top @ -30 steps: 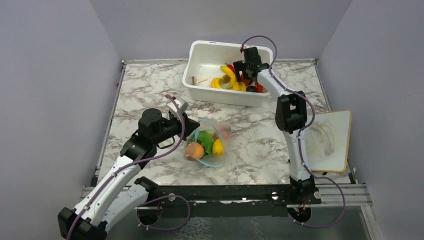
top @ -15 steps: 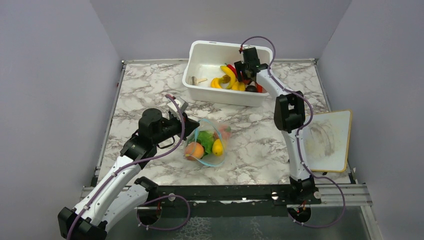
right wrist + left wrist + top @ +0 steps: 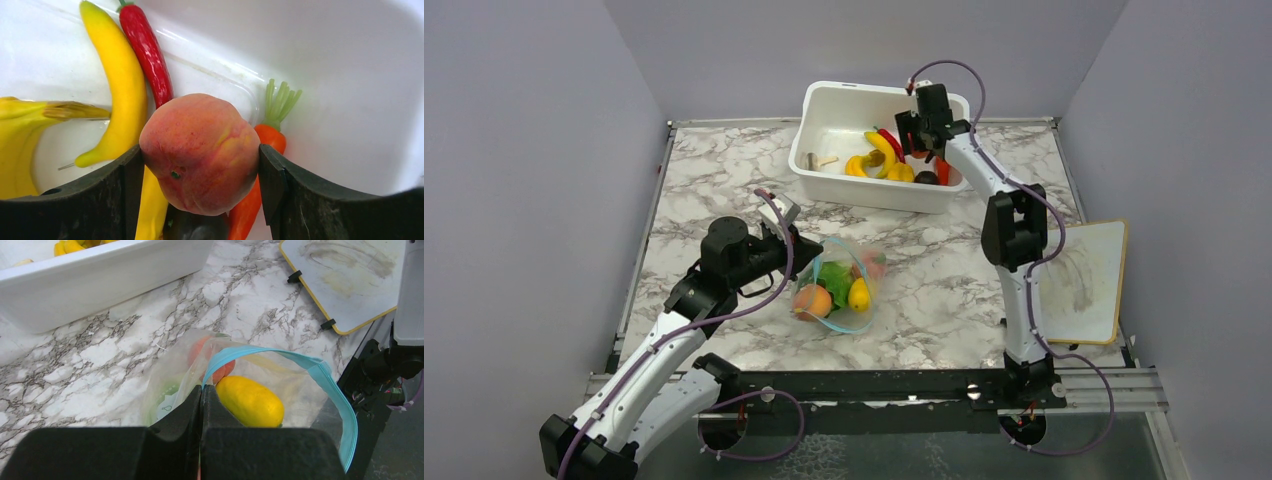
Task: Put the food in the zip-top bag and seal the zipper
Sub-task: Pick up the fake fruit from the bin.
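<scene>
The zip-top bag (image 3: 844, 285) lies on the marble table, mouth open toward the arms. It holds a lettuce (image 3: 834, 280), a peach (image 3: 812, 300) and a yellow oval fruit (image 3: 250, 401). My left gripper (image 3: 201, 390) is shut on the bag's rim, and the light-blue zipper (image 3: 280, 357) runs out from its tips in a loop. Over the white tub (image 3: 824, 95), my right gripper (image 3: 200, 160) is shut on another peach (image 3: 200, 150). That peach hangs above the food left in the tub.
In the tub lie bananas (image 3: 117, 85), a red chili (image 3: 147, 50), a carrot (image 3: 267, 135) and a dark fruit under the peach. A whiteboard (image 3: 1084, 280) rests at the table's right edge. Grey walls close in three sides.
The right gripper's jaws have narrowed onto the peach and risen slightly over the tub. The left arm and the bag have not moved.
</scene>
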Motion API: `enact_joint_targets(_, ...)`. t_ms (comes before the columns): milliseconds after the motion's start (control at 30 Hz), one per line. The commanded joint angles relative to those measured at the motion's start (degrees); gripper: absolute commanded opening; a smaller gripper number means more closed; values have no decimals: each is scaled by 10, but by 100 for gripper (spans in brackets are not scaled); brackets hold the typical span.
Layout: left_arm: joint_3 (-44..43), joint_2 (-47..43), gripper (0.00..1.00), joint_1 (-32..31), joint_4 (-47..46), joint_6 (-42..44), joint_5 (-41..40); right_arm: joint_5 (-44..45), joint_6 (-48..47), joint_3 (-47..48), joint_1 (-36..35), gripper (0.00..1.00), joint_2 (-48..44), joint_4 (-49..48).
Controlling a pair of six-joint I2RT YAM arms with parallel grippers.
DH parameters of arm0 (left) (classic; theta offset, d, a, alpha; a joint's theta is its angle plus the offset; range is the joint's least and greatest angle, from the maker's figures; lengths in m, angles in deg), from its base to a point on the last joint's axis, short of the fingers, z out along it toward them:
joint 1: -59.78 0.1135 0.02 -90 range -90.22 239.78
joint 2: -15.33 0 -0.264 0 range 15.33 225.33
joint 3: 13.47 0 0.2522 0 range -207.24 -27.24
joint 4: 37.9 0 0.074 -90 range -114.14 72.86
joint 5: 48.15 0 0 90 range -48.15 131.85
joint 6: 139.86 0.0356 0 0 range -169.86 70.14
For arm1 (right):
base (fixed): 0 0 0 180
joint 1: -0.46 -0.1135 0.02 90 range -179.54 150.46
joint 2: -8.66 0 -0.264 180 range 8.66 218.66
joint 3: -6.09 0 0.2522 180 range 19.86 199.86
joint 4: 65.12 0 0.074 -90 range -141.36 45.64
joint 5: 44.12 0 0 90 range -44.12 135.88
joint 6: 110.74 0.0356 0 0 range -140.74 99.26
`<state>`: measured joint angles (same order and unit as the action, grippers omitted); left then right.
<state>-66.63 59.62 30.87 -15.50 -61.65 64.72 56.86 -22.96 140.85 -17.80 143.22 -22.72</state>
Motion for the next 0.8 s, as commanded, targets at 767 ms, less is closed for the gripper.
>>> enact_joint_targets(767, -27, 6, 0, -3, -32, -139, -16, -216, 152, -402, -10, 36, -503, -53)
